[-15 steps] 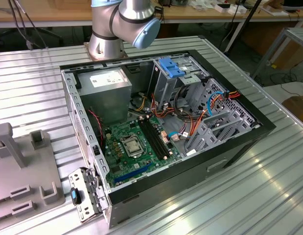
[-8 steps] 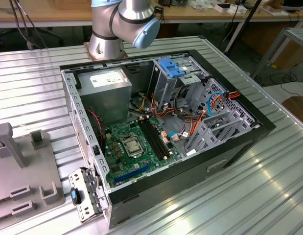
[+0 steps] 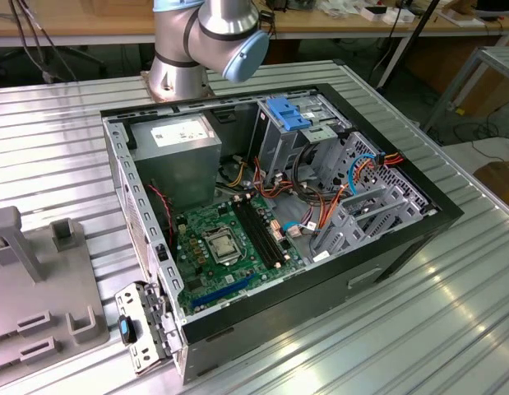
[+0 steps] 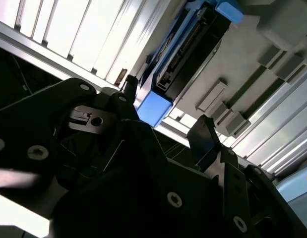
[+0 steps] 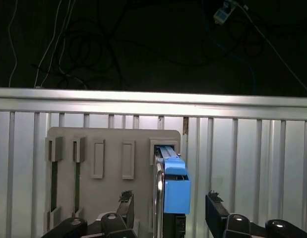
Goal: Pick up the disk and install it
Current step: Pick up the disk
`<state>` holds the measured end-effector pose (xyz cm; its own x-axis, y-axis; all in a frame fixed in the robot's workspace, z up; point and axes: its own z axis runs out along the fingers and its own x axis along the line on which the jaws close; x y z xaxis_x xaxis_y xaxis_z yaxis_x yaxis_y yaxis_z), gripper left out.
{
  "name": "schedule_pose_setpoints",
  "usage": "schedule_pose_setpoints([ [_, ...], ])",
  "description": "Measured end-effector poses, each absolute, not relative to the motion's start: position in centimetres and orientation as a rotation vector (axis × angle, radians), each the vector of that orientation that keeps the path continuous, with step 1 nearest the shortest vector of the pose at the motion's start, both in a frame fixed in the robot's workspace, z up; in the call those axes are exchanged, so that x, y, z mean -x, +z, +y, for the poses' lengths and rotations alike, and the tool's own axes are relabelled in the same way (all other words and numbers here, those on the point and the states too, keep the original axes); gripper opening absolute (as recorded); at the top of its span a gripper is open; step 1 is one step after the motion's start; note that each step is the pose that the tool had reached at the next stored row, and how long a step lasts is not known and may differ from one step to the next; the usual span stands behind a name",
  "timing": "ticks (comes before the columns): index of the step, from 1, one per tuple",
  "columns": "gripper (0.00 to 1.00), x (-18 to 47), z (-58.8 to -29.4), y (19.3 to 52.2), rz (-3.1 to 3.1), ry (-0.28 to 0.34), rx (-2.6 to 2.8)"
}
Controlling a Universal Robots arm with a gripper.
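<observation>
Exterior view: a motherboard (image 3: 192,234) is housed in the computer case (image 3: 377,271) beside the grey holder (image 3: 40,288). First wrist view: the disk (image 5: 175,191) is stood on edge in a holder slot. The gripper (image 5: 169,201) is held part open and empty, near it. Second wrist view: the disk (image 4: 193,42) is judged rigid, weighty and fragile, best clamped across its flat faces.

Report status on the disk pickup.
Gripper open, straddling the disk, gaps both sides. Disk on edge in a slot of the grey holder. Nothing seen between fingers and disk.
</observation>
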<state>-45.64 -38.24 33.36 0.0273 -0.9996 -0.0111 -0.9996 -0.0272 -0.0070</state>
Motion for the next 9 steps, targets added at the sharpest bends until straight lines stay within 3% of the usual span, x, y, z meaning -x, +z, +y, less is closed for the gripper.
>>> schedule_pose_setpoints([
  [9,0.68,45.9,-38.2,32.0,2.181,0.003,2.241],
])
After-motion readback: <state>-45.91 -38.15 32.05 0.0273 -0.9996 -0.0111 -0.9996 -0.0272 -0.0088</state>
